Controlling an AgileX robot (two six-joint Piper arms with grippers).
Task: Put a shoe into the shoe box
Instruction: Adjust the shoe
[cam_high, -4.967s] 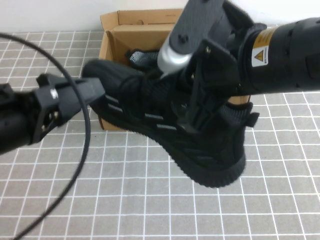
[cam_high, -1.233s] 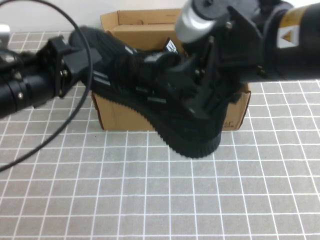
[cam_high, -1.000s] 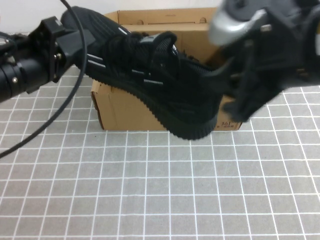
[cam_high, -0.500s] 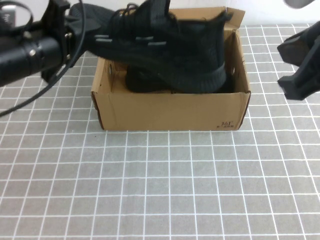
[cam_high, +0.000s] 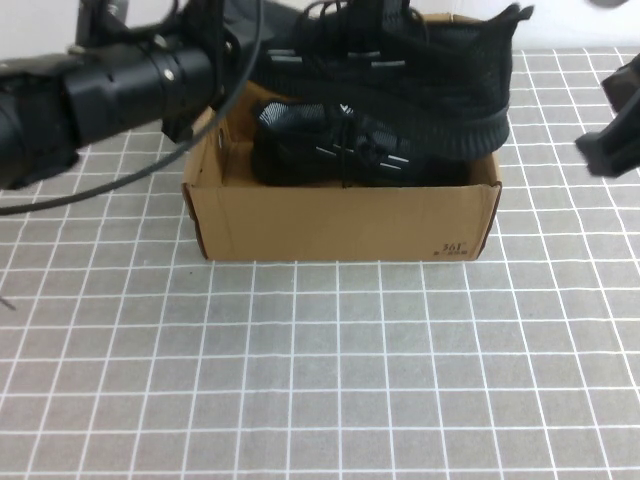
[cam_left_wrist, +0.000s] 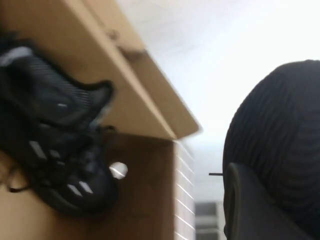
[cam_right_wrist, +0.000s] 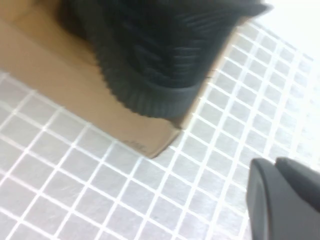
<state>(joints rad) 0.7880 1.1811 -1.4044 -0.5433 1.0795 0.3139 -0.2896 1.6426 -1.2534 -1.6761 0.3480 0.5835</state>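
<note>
Jaws of the left gripper (cam_high: 228, 45) are clamped on the toe of the shoe (cam_high: 400, 75), which is held above the shoe box (cam_high: 340, 225); inside, its mate (cam_high: 335, 155) is seen. Right of the box, the right gripper (cam_high: 615, 140) is closed and empty.

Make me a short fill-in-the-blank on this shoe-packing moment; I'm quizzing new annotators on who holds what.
1. The left gripper holds the shoe by its ____.
2. The shoe hangs above the open ____, not yet inside.
3. A second sneaker already lies ____ the shoe box.
4. The right gripper, beside the box, holds ____.

Missing words: toe; shoe box; inside; nothing
</note>
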